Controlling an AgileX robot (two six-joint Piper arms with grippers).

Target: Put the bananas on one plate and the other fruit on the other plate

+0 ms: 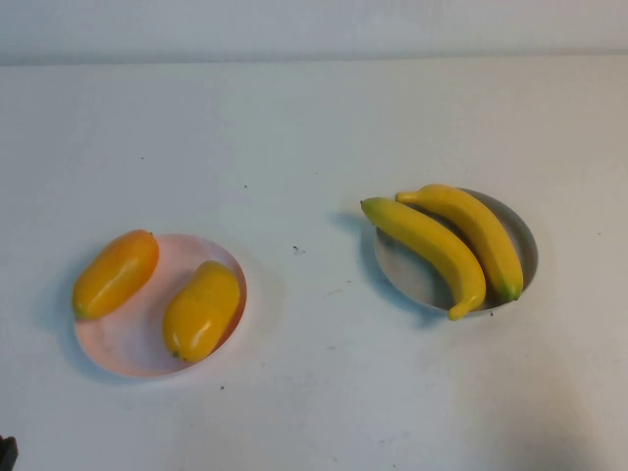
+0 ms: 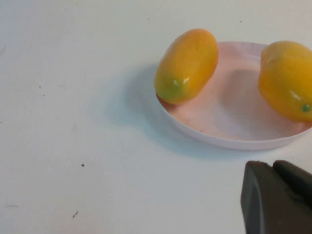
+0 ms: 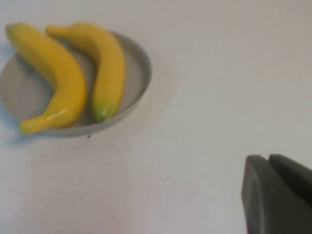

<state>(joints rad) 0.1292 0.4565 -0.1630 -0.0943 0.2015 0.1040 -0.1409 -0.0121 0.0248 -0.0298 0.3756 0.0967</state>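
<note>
at the lower left of the high view, the pink plate [image 1: 137, 353] sits on the tabletop [image 1: 314, 128] with both mangoes on it. the more orange mango [image 1: 115, 273] lies across the plate's left rim, part of it hanging past the edge; the yellower mango [image 1: 201, 309] lies on the plate's right half, its lower end near the rim. the two are apart. a nudge to the plate, or a passing arm, could roll the orange one off onto the tabletop, since it is poorly seated.

the left pincer [image 2: 280, 197] shows in its wrist view, at the lower right corner, pressed together, holding nothing, near the plate's rim but clear of it. if it sweeps low on any further move it could clip that rim.

right of centre, the grey plate [image 1: 518, 235] carries both bananas [image 1: 451, 245] side by side, touching or almost so, their ends poking over the rim. being long and glossy, they could slide or pivot off if bumped.

the right pincer [image 3: 280, 195] sits at the lower right of its wrist view, pressed together, empty, well apart from the grey plate. the sorting looks done; the main risk is disturbance.
</note>
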